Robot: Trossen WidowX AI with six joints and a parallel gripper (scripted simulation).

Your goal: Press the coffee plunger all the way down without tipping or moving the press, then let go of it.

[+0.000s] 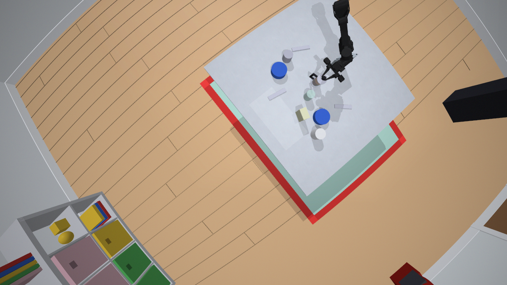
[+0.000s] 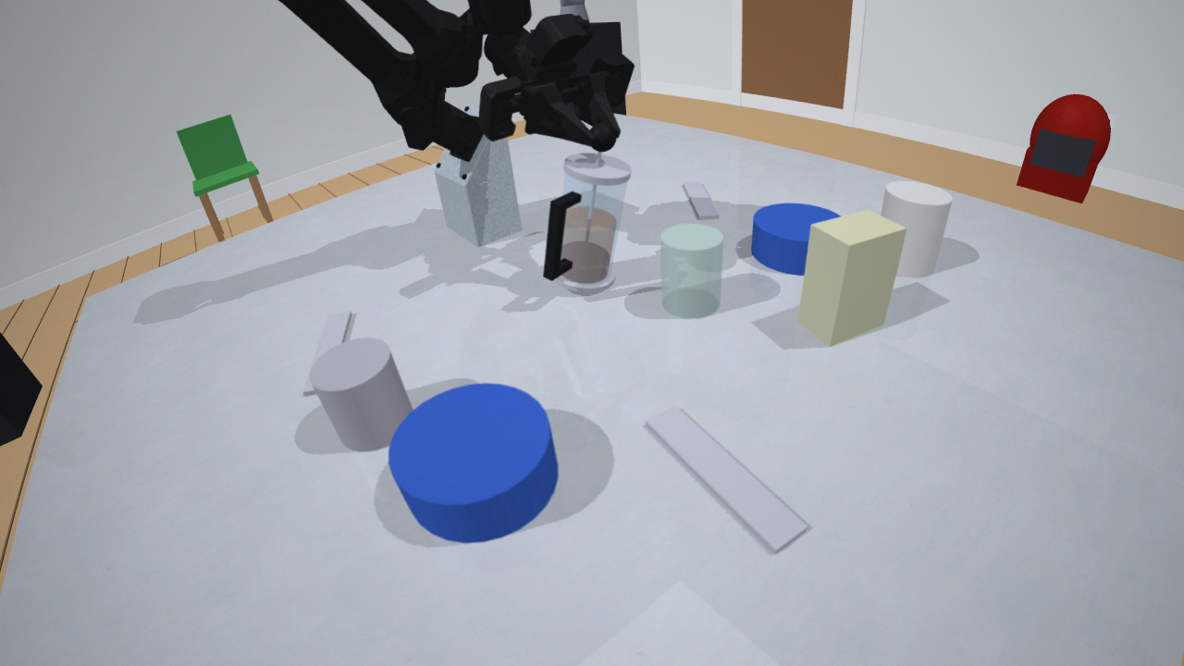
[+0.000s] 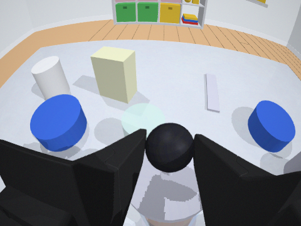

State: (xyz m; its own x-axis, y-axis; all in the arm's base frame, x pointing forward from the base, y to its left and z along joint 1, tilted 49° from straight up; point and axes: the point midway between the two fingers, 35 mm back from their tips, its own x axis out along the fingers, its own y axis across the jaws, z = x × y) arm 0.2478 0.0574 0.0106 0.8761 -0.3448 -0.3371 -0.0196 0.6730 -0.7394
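Note:
My gripper [image 1: 324, 78] [image 2: 602, 137] [image 3: 170, 138] is shut on the black ball knob of the plunger, one finger on each side in the wrist view. The coffee press [image 1: 316, 82] [image 2: 598, 228] is a clear cylinder holding brown coffee, standing on the table with a slight lean to the right in the exterior view. Its black handle [image 2: 556, 238] is on the left there. A short piece of rod shows between the knob and the grey lid [image 2: 595, 169] [image 3: 182, 207]. The plunger disc is low in the coffee; its exact gap to the bottom is unclear.
A pale green cylinder [image 1: 310, 94] [image 2: 691, 273] stands close to the press. Beyond it are a yellow block [image 2: 845, 281] [image 3: 113, 76], a blue disc [image 2: 790, 240] and a white cylinder [image 2: 915, 228]. Another blue disc [image 2: 472, 463] and a grey cylinder [image 2: 363, 401] stand elsewhere.

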